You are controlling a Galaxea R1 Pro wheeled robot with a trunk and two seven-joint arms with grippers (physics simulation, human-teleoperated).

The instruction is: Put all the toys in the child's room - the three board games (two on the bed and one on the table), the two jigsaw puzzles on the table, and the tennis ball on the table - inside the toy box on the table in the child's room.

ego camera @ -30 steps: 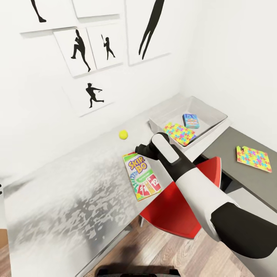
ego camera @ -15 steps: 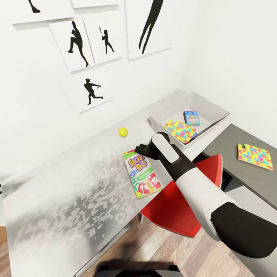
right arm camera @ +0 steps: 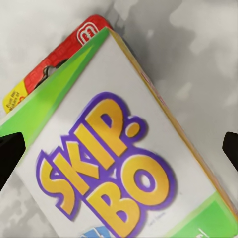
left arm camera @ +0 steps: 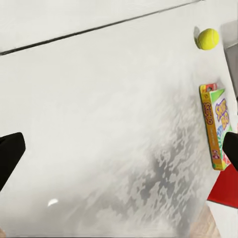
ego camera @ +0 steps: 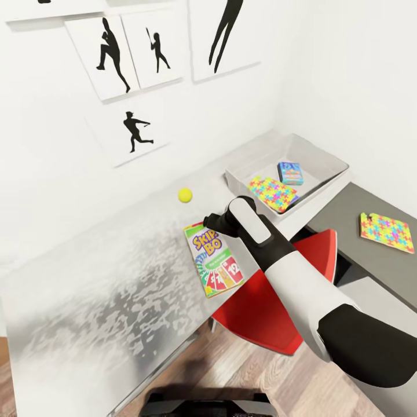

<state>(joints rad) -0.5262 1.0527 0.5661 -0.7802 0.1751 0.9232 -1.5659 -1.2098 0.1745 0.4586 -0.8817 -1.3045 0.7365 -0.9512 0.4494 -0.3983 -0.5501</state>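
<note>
A green, yellow and red "Skip-Bo" board game (ego camera: 216, 262) lies flat near the front edge of the pale grey table (ego camera: 116, 289), its purple-outlined yellow lettering facing up; the right gripper (ego camera: 209, 221) hangs just over the box's far end, its fingers spread wide and holding nothing; the right wrist view brings the box up close, showing a red logo tab at one corner and an orange-yellow side edge, with dark fingertips (right arm camera: 10, 156) at either margin of the picture. The tennis ball (ego camera: 185, 195), small and yellow-green, sits on the tabletop beyond the box, toward the wall and apart from it. The head view takes in the light-grey toy box (ego camera: 324, 159) at the table's far right, with a small blue board game (ego camera: 290, 172) and one multicoloured jigsaw puzzle (ego camera: 272, 194) lying inside it; a second jigsaw puzzle (ego camera: 387, 231) lies on the lower dark-grey section; a red chair (ego camera: 272, 307) stands under the table edge below the arm. The left wrist view looks across the mottled tabletop toward the Skip-Bo box and the ball; the left gripper (left arm camera: 119, 148) is spread open and empty, its dark fingertips at opposite margins.
</note>
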